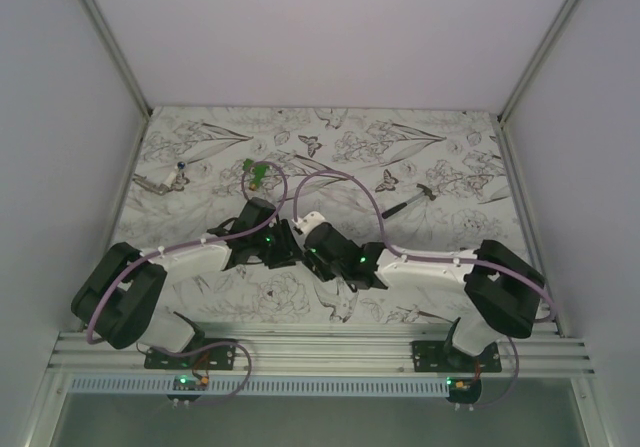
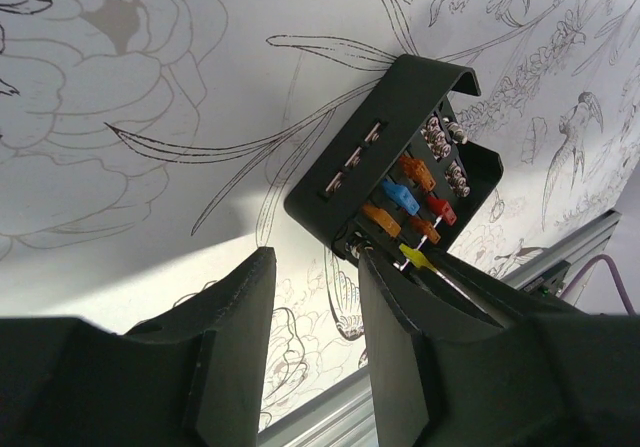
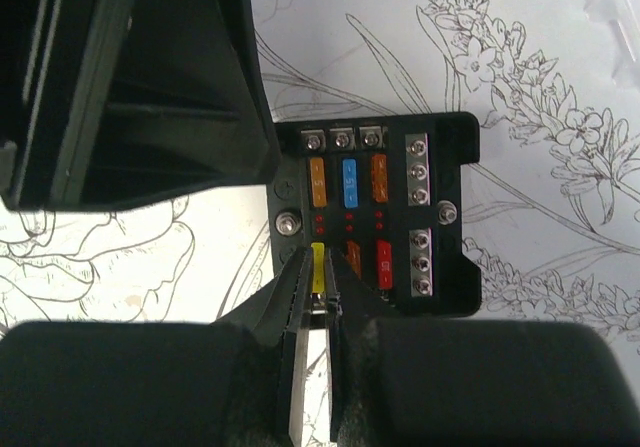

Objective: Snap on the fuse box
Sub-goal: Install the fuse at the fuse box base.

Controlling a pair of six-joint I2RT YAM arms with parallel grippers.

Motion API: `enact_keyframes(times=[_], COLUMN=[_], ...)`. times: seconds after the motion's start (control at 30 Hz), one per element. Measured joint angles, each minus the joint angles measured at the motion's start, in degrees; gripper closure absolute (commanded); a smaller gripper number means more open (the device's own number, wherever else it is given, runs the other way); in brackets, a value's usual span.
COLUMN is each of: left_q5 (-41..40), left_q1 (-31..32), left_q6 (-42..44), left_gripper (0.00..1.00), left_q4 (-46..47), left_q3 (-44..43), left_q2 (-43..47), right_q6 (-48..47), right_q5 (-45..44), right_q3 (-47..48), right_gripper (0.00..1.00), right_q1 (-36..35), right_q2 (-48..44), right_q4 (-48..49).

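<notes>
The fuse box (image 3: 375, 212) is a small black square box lying open-side up on the flowered table, with orange, blue and red fuses in two rows. My right gripper (image 3: 320, 267) reaches in from the near side, its thin tips shut on a yellow fuse (image 3: 318, 265) at the box's lower left slot. In the left wrist view the fuse box (image 2: 400, 167) lies just past my left gripper (image 2: 315, 267), which is open with only table showing between its fingers. The yellow fuse (image 2: 415, 259) shows there too, pinched by the right tips. In the top view both grippers crowd together and hide the box.
A small green plastic piece (image 1: 255, 172) lies at the back left of centre. A thin dark tool (image 1: 410, 202) lies at the back right, and a small metal item (image 1: 160, 182) at the far left. The left gripper's body (image 3: 130, 87) looms beside the box. White walls enclose the table.
</notes>
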State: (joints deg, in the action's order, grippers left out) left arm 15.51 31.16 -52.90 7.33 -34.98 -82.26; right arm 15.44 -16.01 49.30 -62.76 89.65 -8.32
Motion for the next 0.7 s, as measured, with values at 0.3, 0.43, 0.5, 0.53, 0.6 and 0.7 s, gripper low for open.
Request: enact_keyframes(times=[0.3, 0.43, 0.5, 0.53, 0.6, 0.7], left_q5=[0.0, 0.0, 0.0, 0.0, 0.0, 0.0], left_q1=[0.2, 0.3, 0.3, 0.3, 0.3, 0.4], left_q6=[0.0, 0.0, 0.0, 0.0, 0.0, 0.0], left_gripper=[0.58, 0.58, 0.58, 0.58, 0.58, 0.58], left_q4=[0.0, 0.0, 0.0, 0.0, 0.0, 0.0], left_q3=[0.0, 0.0, 0.0, 0.0, 0.0, 0.0], left_q2=[0.0, 0.0, 0.0, 0.0, 0.0, 0.0], right_q6=[0.0, 0.0, 0.0, 0.0, 0.0, -0.2], right_q5=[0.0, -0.1, -0.1, -0.1, -0.2, -0.2], right_q3=[0.8, 0.7, 0.3, -0.3, -2.0, -4.1], right_gripper=[0.90, 0.90, 0.89, 0.89, 0.89, 0.88], right_q1=[0.0, 0.0, 0.0, 0.0, 0.0, 0.0], right_q2=[2.0, 1.8, 1.5, 0.9, -0.7, -2.8], right_q4=[1.4, 1.3, 1.5, 1.6, 1.7, 2.1])
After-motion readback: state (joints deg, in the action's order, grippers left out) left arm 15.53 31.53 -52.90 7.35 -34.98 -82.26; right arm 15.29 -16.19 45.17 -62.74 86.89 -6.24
